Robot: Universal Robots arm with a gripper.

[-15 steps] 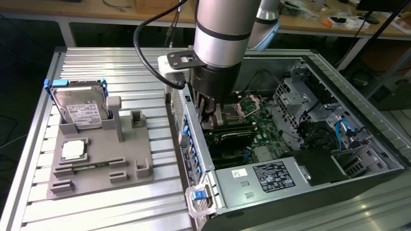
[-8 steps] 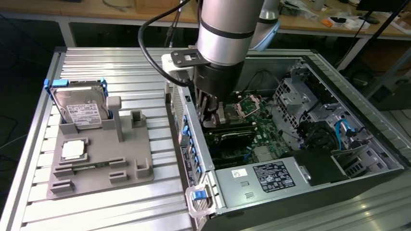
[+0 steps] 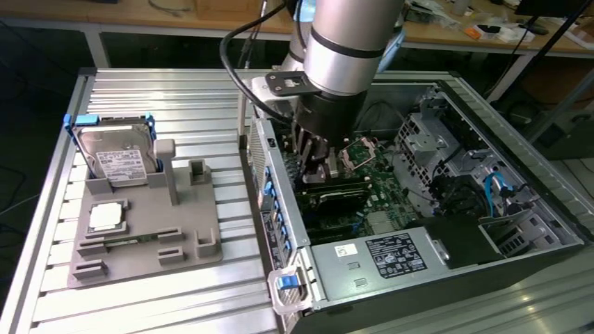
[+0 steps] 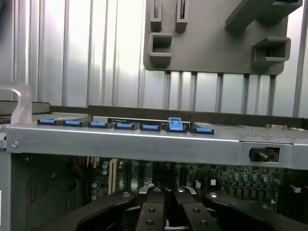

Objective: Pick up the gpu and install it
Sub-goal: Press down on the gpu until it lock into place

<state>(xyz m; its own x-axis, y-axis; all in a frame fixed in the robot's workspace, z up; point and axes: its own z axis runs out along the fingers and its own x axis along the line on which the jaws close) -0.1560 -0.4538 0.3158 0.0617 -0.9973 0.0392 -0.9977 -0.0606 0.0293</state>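
Although the arm has its gripper (image 3: 320,161) lowered inside the open computer case (image 3: 519,229), the card's seating cannot be confirmed from these pictures. In the wrist view the gripper (image 4: 166,204) has its fingers (image 4: 151,207) pressed together, with no clear object between them.

In the exterior view a dark, flat board that I take to be the gpu (image 3: 336,196) lies just below the gripper, over the green motherboard (image 3: 390,182) and running towards the row of blue slot clips (image 3: 275,221) along the case's rear wall. Whether the gripper touches it or hangs just above it I cannot tell.

On the table (image 3: 158,90), at the exterior view's left, the grey holder tray (image 3: 186,240) carries the hard drive (image 3: 116,158) in its blue frame and the square processor chip (image 3: 107,217); several of its other cradles hold nothing, which suits a card already taken from there.

My judgement is that the pickup and the carry into the case are done, and the card is at or in its slot. What remains open is whether it is pushed fully home.
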